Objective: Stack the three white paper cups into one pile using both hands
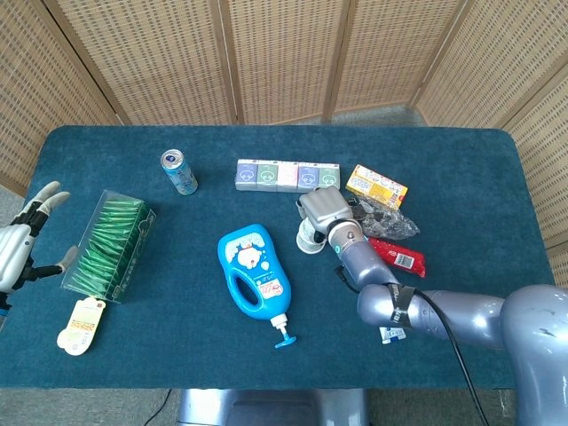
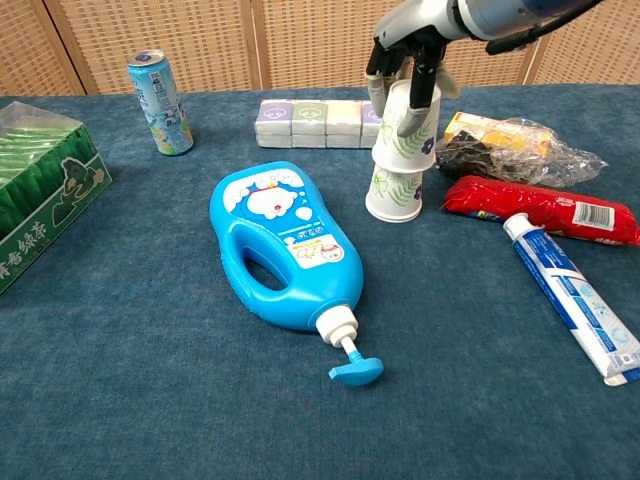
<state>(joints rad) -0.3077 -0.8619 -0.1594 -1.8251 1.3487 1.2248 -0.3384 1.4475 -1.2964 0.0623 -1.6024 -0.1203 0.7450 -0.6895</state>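
The right hand comes down from above with its fingers closed round the top cup, which it holds slightly tilted, its rim down over the upturned lower cup standing on the table directly beneath the hand. In the chest view the stack shows two cup bodies, both white with a leaf print; whether a third is nested inside cannot be told. In the head view the same hand hides most of the stack, and only a sliver of white cup shows at its lower left edge.

The left hand appears only in the head view, at the far left edge of the table, holding nothing, fingers spread and pointing up and away. Just to its right lies a clear box of green packets, and below that a small tag.

To the left of the right hand and nearer the camera lies a blue bottle on its side, pump end toward the viewer. Behind the hand sits a row of packs, and further left a can stands upright. On the hand's right lie a yellow box, a crumpled clear bag, a red packet and a tube; the head view shows the arm covering much of the tube.
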